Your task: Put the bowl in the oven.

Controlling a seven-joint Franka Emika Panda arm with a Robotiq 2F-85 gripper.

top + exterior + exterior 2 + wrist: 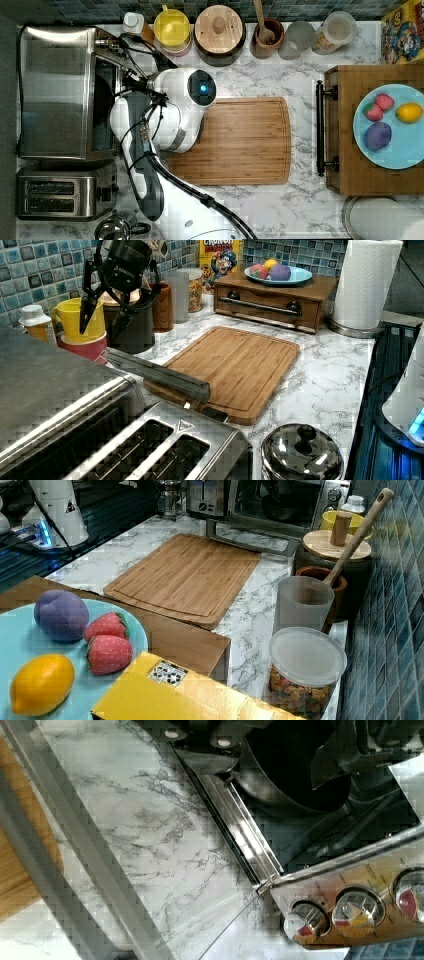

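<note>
The oven (55,90) stands at the top view's left with its glass door (150,371) folded down flat. Inside it sits the black bowl (295,770) on the rack, also seen as a dark shape in the oven's mouth in the right view (281,511). My gripper (104,315) hangs open just outside the opening, above the lowered door, with nothing between its dark fingers (88,310). In the wrist view the gripper (280,745) looks down on the counter and the lowered door, with the bowl further off inside the oven. The arm's white wrist (185,105) hides the door from above.
A wooden cutting board (240,140) lies beside the door. A yellow cup (172,29), a dark pot with a wooden lid (219,32) and jars line the back wall. A two-slot toaster (60,192) and a steel kettle (300,452) sit beside the oven. The oven's knobs (345,912) sit in a row to one side of the opening.
</note>
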